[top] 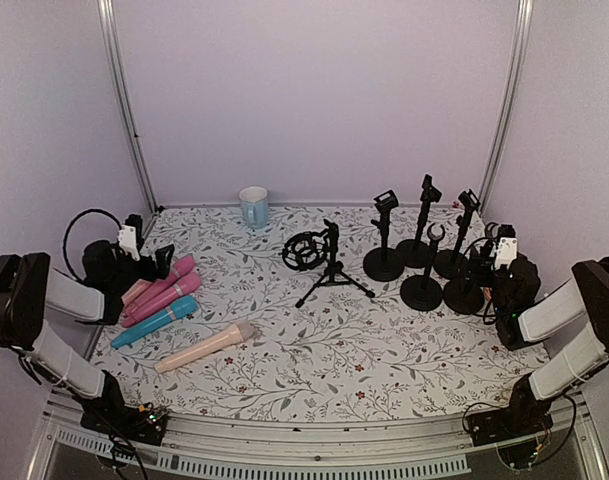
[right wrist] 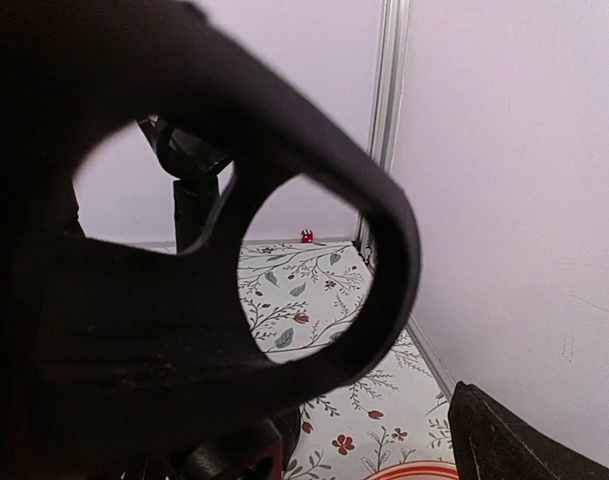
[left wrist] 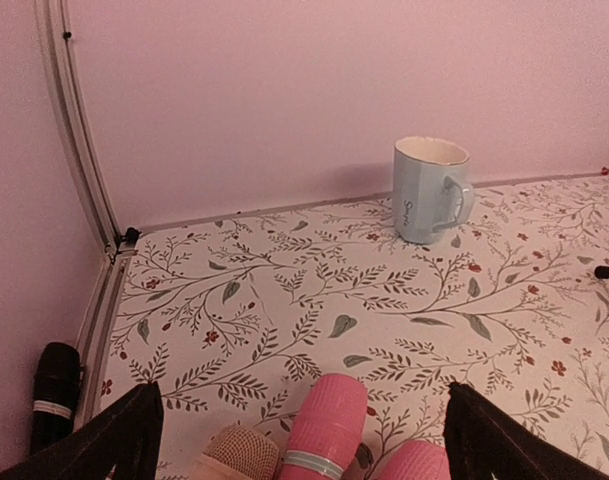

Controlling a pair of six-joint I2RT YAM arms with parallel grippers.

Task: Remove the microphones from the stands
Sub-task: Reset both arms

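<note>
Soft, even light from above in the overhead view: pale lilac walls, only short faint shadows under the black stands (top: pixel 384 262), frame rails (top: pixel 127 110) bowing at the edges. The left wrist view is dimmer and pinker, the mug (left wrist: pixel 431 190) crisp. In the right wrist view a black clip (right wrist: pixel 184 300) looms close and blurred, with the floral surface (right wrist: pixel 304 290) sharp behind.

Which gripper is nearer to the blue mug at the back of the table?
Left. The left gripper sits by the microphones, just left of and in front of the mug. The right gripper is among the stands, far to the mug's right.
</note>
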